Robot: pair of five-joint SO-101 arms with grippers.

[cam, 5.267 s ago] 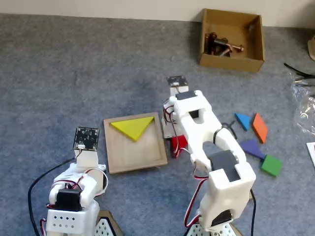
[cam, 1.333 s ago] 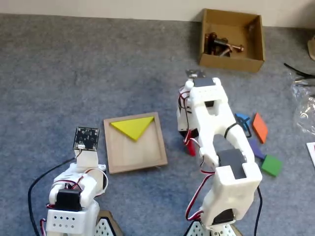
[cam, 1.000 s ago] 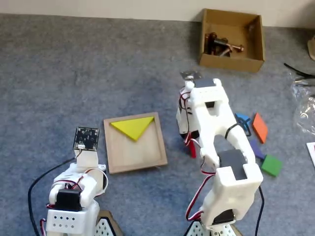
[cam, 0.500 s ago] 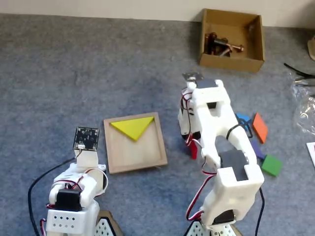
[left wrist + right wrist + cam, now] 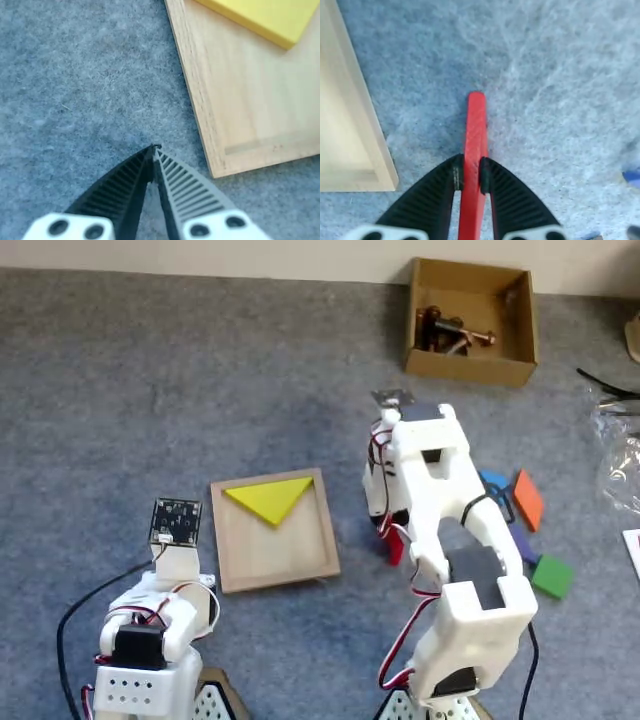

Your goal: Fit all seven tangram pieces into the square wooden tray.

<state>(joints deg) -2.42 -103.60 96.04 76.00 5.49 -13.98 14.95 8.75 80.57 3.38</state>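
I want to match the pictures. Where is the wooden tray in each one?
High view: wooden tray between the arms, yellow triangle inside.
Left wrist view: tray corner beside the left gripper.
Right wrist view: tray corner beside the right gripper holding red piece.
Shared landmark: grey carpet.

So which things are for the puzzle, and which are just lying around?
Puzzle: tray, yellow triangle, red piece, blue triangle, orange piece, purple piece, green square.
Lying around: cardboard box of metal bits, plastic bag.
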